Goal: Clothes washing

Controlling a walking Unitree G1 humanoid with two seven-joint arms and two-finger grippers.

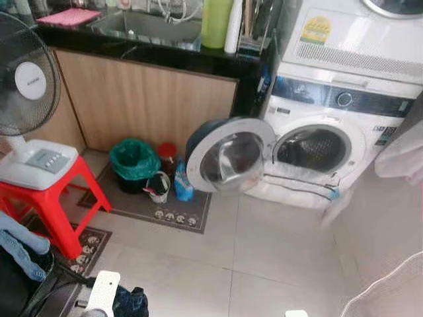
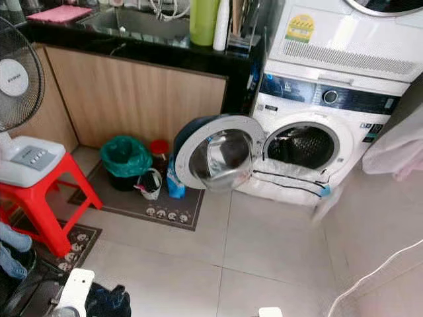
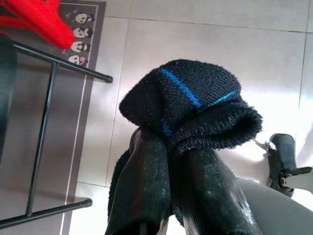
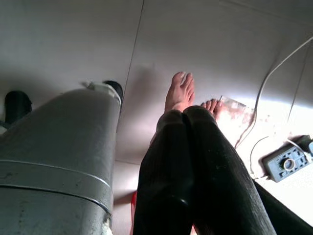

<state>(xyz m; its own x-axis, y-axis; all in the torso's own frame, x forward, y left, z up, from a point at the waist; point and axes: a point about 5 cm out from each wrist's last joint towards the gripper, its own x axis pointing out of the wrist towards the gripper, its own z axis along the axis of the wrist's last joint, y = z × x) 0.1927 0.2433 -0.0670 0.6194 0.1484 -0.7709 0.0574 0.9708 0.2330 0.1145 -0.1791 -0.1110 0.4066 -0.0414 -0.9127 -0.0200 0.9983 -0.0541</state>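
A white front-loading washing machine [image 1: 344, 112] stands at the far right with its round door [image 1: 230, 156] swung open to the left. Its dark drum [image 1: 314, 148] is exposed, and a pale cloth [image 1: 297, 186] hangs over the lower lip. My left gripper [image 3: 173, 142] is shut on a black knitted garment with blue stripes [image 3: 195, 103], held low over the tiles. The same dark garment [image 1: 130, 302] shows at the bottom left, beside my white wrist [image 1: 102, 290]. My right gripper [image 4: 183, 115] hangs low, shut, with nothing in it.
A fan [image 1: 26, 99] sits on a red stool [image 1: 49, 198] at the left, with denim clothes [image 1: 20, 244] below. A green-lined bin [image 1: 134, 162] and a blue pack [image 1: 183, 181] stand on a mat [image 1: 142, 206] under the counter [image 1: 152, 56]. A person's bare feet [image 4: 178, 93] and a power strip [image 4: 286, 164] lie behind my right gripper.
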